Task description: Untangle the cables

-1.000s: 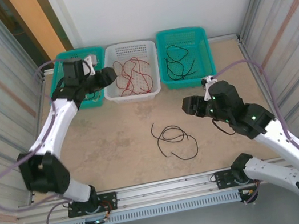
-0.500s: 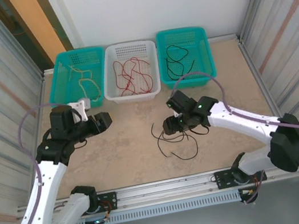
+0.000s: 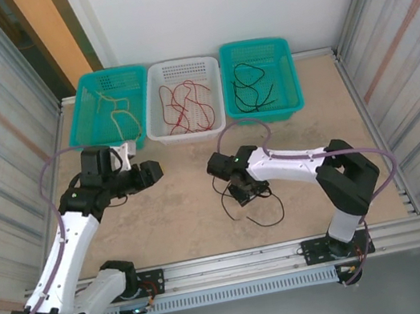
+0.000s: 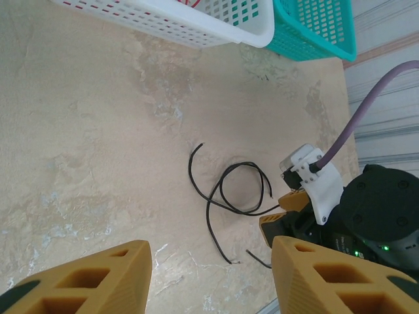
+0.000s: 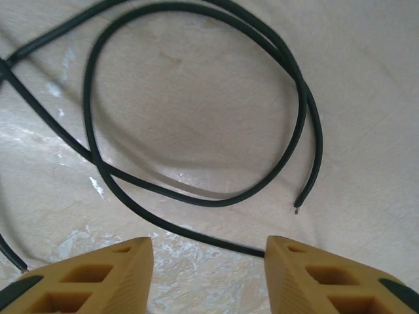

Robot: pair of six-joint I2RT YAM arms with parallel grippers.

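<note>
Two black cables lie loose on the table [image 3: 179,211], a little right of the middle, coiled in a couple of open loops with their cut ends free. The right gripper [image 3: 242,192] hangs low right over them, its fingers half open; through its wrist camera the loops sit flat on the surface just ahead of the tips, with no finger touching them. The left gripper [image 3: 148,173] is well off to the left, above bare table, fingers likewise parted and holding nothing. Along the far edge stand three baskets side by side: a teal basket [image 3: 82,114] on the left with a yellow cable [image 3: 117,112], a white basket [image 3: 177,65] in the middle with red cables [image 3: 181,101], and a second teal one [image 3: 253,42] on the right with more black cables [image 3: 251,89]. The tabletop is beige and mottled, with pale scuffed patches, like worn stone. Ribbed metal panels close in both sides, a plain white wall stands behind, an orange strip shows at the back left, and an aluminium rail [image 3: 236,260] runs along the near edge.
</note>
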